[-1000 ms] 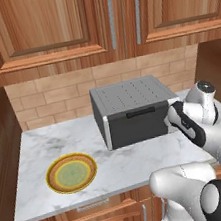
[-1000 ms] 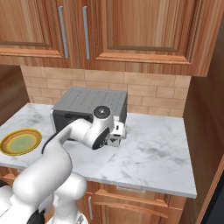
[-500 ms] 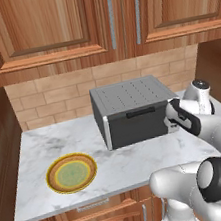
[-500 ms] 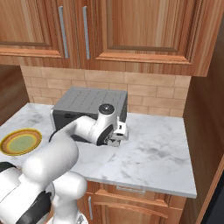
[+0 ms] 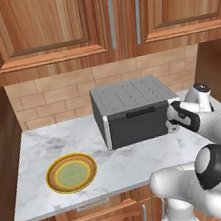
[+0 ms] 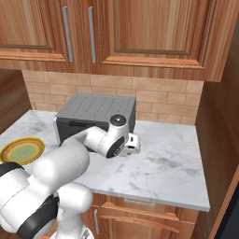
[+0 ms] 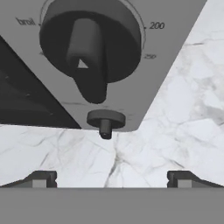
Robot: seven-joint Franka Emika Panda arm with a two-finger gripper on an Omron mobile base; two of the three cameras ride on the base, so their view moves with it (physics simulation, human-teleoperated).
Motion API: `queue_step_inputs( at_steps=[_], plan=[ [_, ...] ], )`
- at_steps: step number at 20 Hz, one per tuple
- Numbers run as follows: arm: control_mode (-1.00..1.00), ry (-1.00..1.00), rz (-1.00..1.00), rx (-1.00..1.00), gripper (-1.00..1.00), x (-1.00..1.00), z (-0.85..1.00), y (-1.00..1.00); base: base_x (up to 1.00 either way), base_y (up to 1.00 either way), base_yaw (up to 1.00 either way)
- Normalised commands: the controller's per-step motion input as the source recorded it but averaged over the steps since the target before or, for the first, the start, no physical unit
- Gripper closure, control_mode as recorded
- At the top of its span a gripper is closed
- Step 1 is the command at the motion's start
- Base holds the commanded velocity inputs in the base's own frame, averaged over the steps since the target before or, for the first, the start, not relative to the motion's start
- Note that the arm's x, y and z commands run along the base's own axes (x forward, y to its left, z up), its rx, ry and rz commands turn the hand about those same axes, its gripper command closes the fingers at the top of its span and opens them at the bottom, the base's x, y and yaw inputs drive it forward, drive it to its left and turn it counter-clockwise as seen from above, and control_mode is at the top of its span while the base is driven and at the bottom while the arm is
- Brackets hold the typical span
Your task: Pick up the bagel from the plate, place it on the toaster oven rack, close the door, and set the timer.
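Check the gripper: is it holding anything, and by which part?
Nothing is held. The gripper is open in front of the toaster oven's dial, fingertips apart and touching nothing.

Marble counter (image 5: 140, 158), wooden cabinets (image 5: 43, 27)

The round flat plate with yellow rim and dull green centre (image 5: 72, 173) lay bare on the marble tabletop (image 5: 140, 158). The dark grey rectangular door with black bar handle (image 5: 136, 125) stood shut, upright.

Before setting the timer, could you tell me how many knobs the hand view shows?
2: a large dial at top, a small knob just below it; others may lie beyond the frame.
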Motion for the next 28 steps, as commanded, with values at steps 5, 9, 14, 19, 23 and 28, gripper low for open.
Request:
queue_step_inputs(
  at_steps=[5,9,14,19,23,28],
  plan=[
    [-1.00,0.00,0.00,0.00,-1.00,0.01,-0.06,-0.01,0.00,0.00,0.00],
    [-1.00,0.00,0.00,0.00,-1.00,0.01,0.00,0.00,0.00,0.00,0.00],
    [-1.00,0.00,0.00,0.00,-1.00,0.05,0.00,0.00,0.00,0.00,0.00],
    [-1.00,-0.09,0.00,0.00,-1.00,0.00,0.00,0.00,0.00,0.00,0.00],
    [-1.00,-0.16,0.00,0.00,-1.00,0.00,0.00,0.00,0.00,0.00,0.00],
    [-1.00,-0.05,0.00,0.00,-1.00,0.08,0.00,0.00,0.00,0.00,0.00]
  ],
)
